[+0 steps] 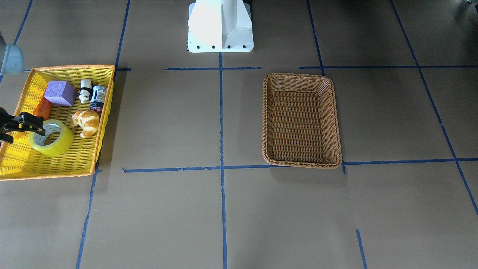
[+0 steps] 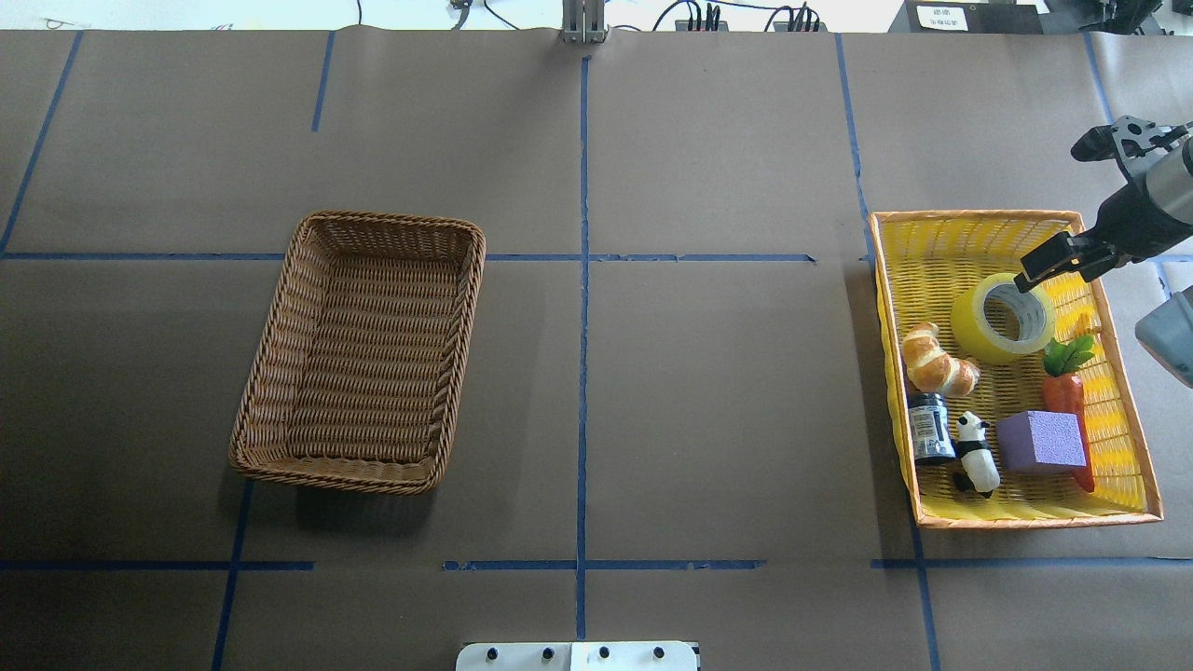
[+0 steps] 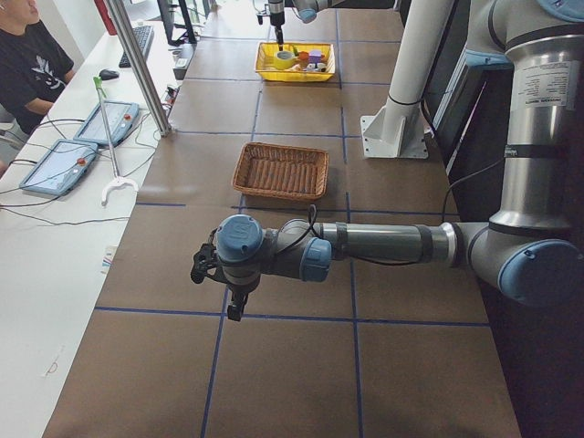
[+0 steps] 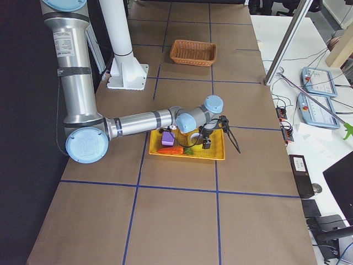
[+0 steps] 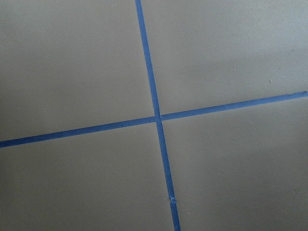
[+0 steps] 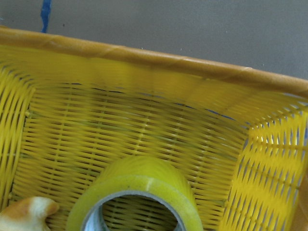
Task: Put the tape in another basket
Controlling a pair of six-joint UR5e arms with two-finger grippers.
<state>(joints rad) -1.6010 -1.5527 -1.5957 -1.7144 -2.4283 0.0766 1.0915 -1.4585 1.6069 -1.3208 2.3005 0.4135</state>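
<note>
The yellow tape roll lies flat in the yellow basket, next to a croissant. My right gripper hangs over the roll's outer edge, one fingertip above its core, and looks open. The right wrist view shows the roll at the bottom edge and no fingers. The brown wicker basket stands empty, far across the table. My left gripper shows only in the exterior left view, over bare table; I cannot tell its state.
The yellow basket also holds a croissant, a carrot, a purple block, a toy panda and a dark can. The white robot base stands at mid-table. Blue tape lines cross the brown table.
</note>
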